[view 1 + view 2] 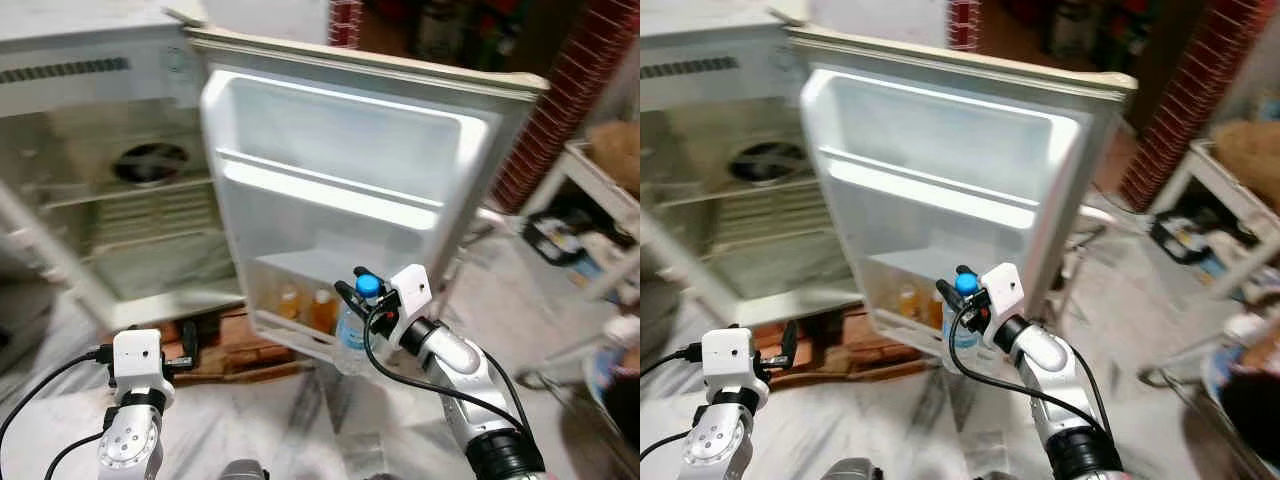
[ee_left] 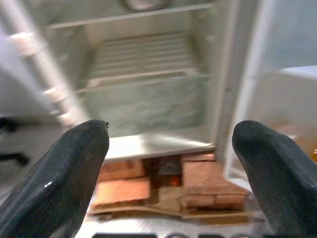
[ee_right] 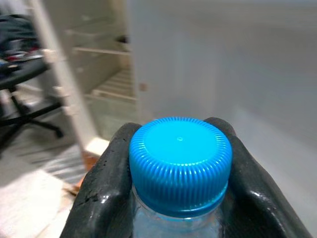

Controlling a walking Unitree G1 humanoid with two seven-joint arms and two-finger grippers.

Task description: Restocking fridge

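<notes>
Your right gripper [image 1: 358,287] is clenched around the neck of the water bottle [image 1: 352,330], held before the lowest shelf of the fridge door [image 1: 340,170]. At 8 o'clock, your left gripper [image 2: 171,163] is released, facing the fridge [image 2: 143,89].

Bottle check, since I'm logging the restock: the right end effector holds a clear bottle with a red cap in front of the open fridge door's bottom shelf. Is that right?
Not quite. The cap is blue, not red, as the right wrist view shows plainly. The rest stands: the right end effector holds the clear bottle by its neck in front of the bottom shelf of the open fridge door.
</notes>
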